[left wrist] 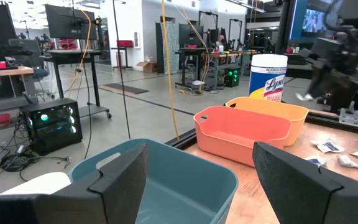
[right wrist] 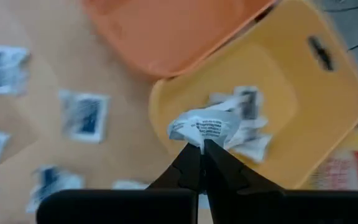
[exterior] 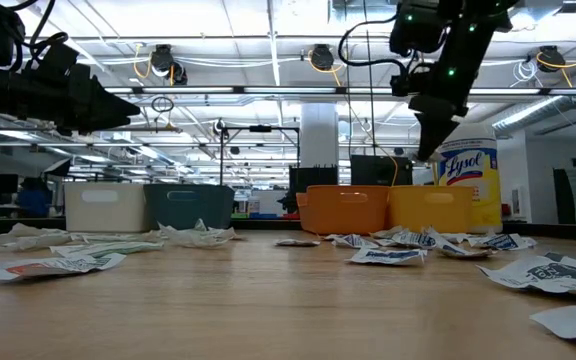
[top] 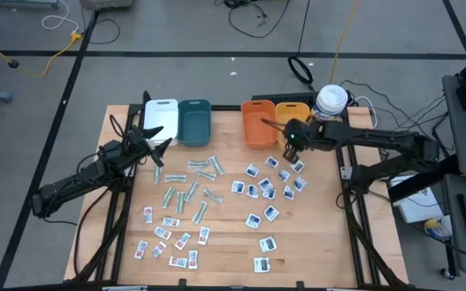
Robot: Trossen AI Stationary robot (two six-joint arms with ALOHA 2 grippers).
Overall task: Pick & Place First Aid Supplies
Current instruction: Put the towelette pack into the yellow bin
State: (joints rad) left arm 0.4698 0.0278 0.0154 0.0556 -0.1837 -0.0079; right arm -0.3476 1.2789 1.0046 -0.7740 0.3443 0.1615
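Observation:
Many small flat packets lie scattered on the wooden table: white ones with blue print [top: 265, 190], white ones with red print [top: 168, 238] and pale-green strips [top: 188, 190]. My right gripper [right wrist: 202, 146] is shut on one white packet with dark print [right wrist: 204, 127] and hangs above the yellow bin [right wrist: 291, 93], where a few packets lie. In the high view, my right gripper [top: 290, 148] is beside the orange bin [top: 257, 123]. My left gripper [left wrist: 201, 158] is open and empty, hovering by the front edge of the white bin near the far left of the table [top: 158, 139]. My right gripper pinches the crumpled white packet by its lower edge [right wrist: 202, 142] between the tips of its two fingers, which point down from above. The packet is lifted clear of the table and sticks out past the fingertips over the yellow bin.
Four bins stand in a row along the far edge: white [top: 160, 117], teal [top: 194, 121], orange and yellow [top: 292, 109]. A white canister with a yellow label [top: 331, 101] stands behind the yellow bin. Cables and lab furniture lie beyond the table.

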